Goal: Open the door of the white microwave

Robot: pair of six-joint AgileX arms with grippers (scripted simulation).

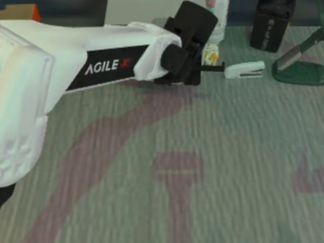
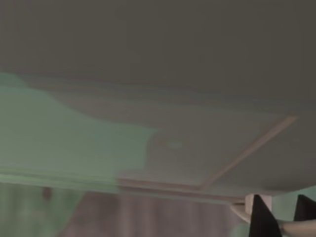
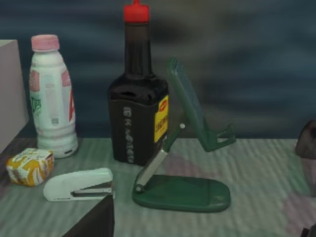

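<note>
Reaching across the top view from the left, my left arm (image 1: 101, 66) ends in a black gripper (image 1: 215, 67) near the desk's far edge, its thin tip just beside a white stapler (image 1: 244, 70); whether that gripper is apart or together I cannot tell here. A small yellow packet (image 1: 210, 52) sits partly behind the gripper, with a white bottle (image 1: 218, 17) beyond it, a dark bottle (image 1: 273, 25) to the right and a green phone stand (image 1: 299, 63) cut off by the right edge. The arm's bulk covers the upper left of the desk (image 1: 202, 167), so the white microwave cannot be picked out there. Left wrist view: a broad pale surface with a faint framed panel fills the frame very close up, possibly the door (image 2: 197, 143), though it is too near to be sure; two dark fingertips (image 2: 261, 219) stand apart at the frame's edge beside a pale object. Right wrist view: the same stapler (image 3: 79, 185), packet (image 3: 29, 166), pink-capped bottle (image 3: 52, 98), red-capped bottle (image 3: 138, 103) and stand (image 3: 185, 163) appear, with a pale box edge (image 3: 11, 94), perhaps the white microwave, cut off at the side. My right gripper's fingertips are in view at the bottom edge, wide apart.
</note>
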